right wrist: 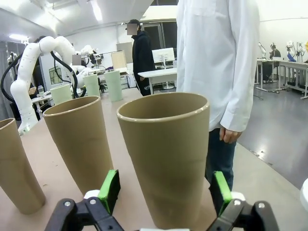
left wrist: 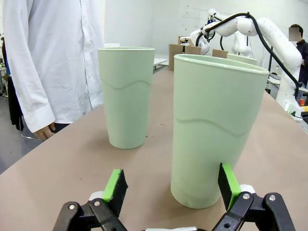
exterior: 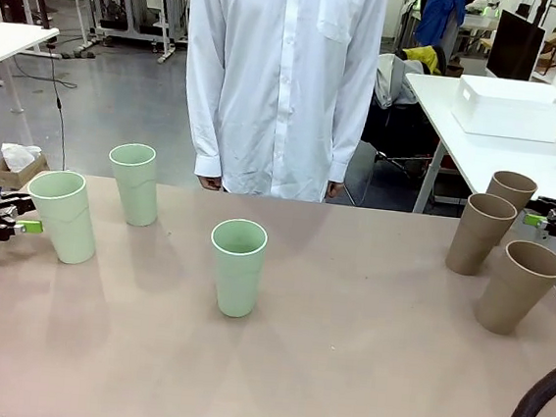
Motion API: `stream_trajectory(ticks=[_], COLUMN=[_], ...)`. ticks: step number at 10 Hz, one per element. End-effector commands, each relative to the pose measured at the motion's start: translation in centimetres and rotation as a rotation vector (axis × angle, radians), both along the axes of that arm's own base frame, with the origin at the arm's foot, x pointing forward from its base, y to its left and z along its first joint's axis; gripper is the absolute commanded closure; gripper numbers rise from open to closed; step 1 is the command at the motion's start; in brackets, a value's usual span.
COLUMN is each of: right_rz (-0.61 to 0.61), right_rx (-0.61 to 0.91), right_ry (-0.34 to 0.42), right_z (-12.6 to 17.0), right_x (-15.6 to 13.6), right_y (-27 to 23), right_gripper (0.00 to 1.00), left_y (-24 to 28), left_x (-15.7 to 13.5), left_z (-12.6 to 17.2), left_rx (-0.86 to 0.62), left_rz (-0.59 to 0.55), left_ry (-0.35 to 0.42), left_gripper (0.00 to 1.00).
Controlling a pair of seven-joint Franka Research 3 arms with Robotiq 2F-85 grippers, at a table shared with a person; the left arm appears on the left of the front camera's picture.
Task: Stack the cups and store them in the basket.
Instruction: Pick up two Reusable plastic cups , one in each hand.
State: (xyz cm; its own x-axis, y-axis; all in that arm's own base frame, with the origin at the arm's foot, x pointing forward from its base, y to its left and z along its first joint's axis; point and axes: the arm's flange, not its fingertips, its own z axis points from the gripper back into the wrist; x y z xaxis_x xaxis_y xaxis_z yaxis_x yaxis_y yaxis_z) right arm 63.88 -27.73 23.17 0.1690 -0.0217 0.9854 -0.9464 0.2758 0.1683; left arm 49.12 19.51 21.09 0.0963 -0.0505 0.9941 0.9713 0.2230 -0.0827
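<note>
Front overlooks table [exterior: 361, 374], wrist views close behind cups [left wrist: 216, 130]

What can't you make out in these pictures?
Front view: inside of the basket, hidden by its wall.
Front view: right gripper, cut by the right edge.
Right wrist view: third tan cup, cut by the left edge.
Left wrist view: third mint cup, behind the nearest mint cup.

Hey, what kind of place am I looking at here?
Most likely a robotics lab or research workshop. White work tables stand on a bare grey floor, a computer monitor sits on a desk behind, and a white robot arm stands beyond this table, which holds plain cups.
</note>
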Motion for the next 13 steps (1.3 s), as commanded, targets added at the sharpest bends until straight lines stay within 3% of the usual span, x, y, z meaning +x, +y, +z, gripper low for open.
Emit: stream_trajectory(ticks=[1, 13], right_rz=[0.038, 0.042], right_rx=[0.001, -0.019], right_ry=[0.024, 0.069], right_z=[0.2, -0.8], right_x=[0.8, 1.1], right_y=[0.2, 1.4], right_gripper=[0.00, 0.00], left_y=[-0.5, -5.9], left_x=[0.1, -1.0], left_z=[0.1, -0.1], left_rx=[-0.018, -0.043], left_rz=[-0.029, -0.197], left_ry=[-0.021, 0.006], left_gripper=[0.00, 0.00])
